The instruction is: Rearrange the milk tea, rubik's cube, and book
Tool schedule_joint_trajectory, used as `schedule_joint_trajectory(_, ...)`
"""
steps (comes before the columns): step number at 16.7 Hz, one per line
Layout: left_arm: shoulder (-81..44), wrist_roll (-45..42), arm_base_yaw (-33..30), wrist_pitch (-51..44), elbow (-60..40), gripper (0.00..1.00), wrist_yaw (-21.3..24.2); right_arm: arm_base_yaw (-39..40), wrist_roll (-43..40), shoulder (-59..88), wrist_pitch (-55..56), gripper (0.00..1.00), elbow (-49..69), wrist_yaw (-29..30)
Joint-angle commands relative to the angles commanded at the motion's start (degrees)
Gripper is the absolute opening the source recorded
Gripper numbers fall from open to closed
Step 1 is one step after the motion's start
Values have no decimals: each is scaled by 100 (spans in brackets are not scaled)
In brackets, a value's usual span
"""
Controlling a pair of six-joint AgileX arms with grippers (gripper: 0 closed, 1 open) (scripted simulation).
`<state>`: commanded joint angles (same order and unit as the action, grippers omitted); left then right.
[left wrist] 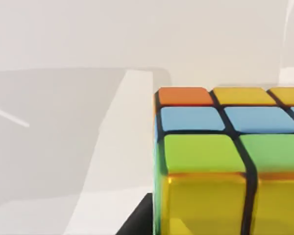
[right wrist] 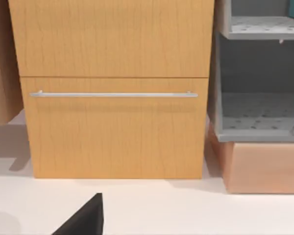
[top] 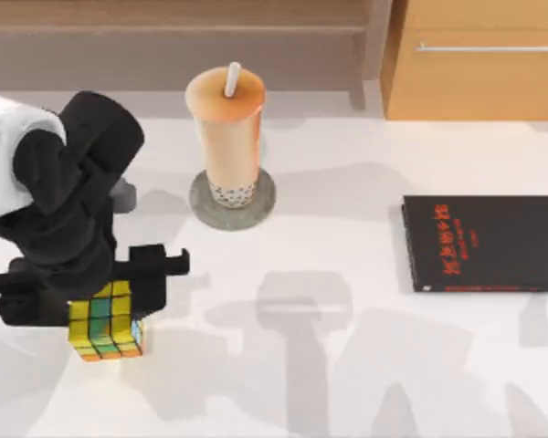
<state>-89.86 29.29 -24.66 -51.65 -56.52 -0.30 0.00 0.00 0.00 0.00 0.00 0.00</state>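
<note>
Down in the lower left of the top view, the left gripper [top: 105, 306] sits right over the rubik's cube [top: 107, 330], with the black arm covering the upper part of the cube. The fingers are pinching it. The cube rests on the white table [top: 347, 383], showing yellow, green, teal and orange squares. In the left wrist view the rubik's cube [left wrist: 225, 161] is super close up at the lower right of the frame, with an orange and yellow row, then blue, then green, and yellow squares on the near face. Further up, in the upper middle of the top view, the milk tea [top: 226, 137] stands upright on a round grey coaster [top: 201, 205], white straw [top: 232, 79] poking out of the top, dark pearls at the bottom. Over at the right edge, mid-height, a thin black book [top: 484, 243] with red lettering lies flat on the table. Farthest back, a wooden cabinet [top: 475, 59] with a metal handle sits in the upper right. The right wrist view faces that wooden cabinet [right wrist: 115, 88] with a grey shelf unit [right wrist: 259, 73] beside it.
</note>
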Motion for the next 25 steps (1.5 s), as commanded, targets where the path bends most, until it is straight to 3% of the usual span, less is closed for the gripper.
schedule_joint_trajectory(4,20,-592,302,1151,-480,0,-102,0,0,0,0,100,0,0)
schedule_joint_trajectory(15,363,-2773,1513,5408,-2199,0,-519,0,0,0,0,100,0,0)
schedule_joint_trajectory(18,316,-3011,1663,5837,-2347,0,-564,0,0,0,0,100,0,0)
schedule_joint_trajectory(25,268,-3082,1609,5847,-2426,0,-590,0,0,0,0,100,0,0)
